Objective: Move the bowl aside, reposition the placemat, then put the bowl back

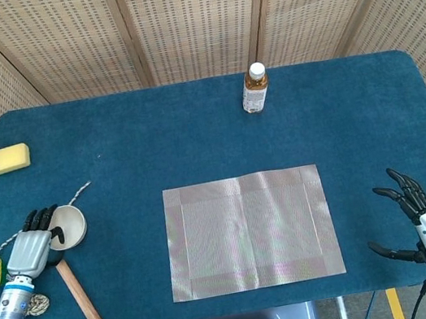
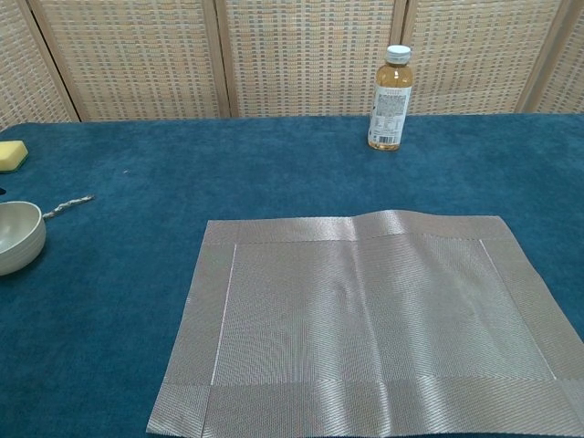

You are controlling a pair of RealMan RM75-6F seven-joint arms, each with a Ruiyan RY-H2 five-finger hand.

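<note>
bowl [image 1: 66, 225] small, rigid, likely light, slick: grip at rim | left hand [image 1: 32, 247] fingers on bowl's rim, hold unclear | right hand [image 1: 422, 222] spread, empty | placemat [image 1: 250, 231] thin, floppy

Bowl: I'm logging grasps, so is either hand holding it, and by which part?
Left hand has fingers over the bowl's near-left rim; a firm hold cannot be told. Right hand holds nothing.

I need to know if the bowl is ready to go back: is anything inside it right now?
In the head view, the left hand has its fingers over the bowl rim; the visible inside looks bare, the covered part cannot be seen.
</note>
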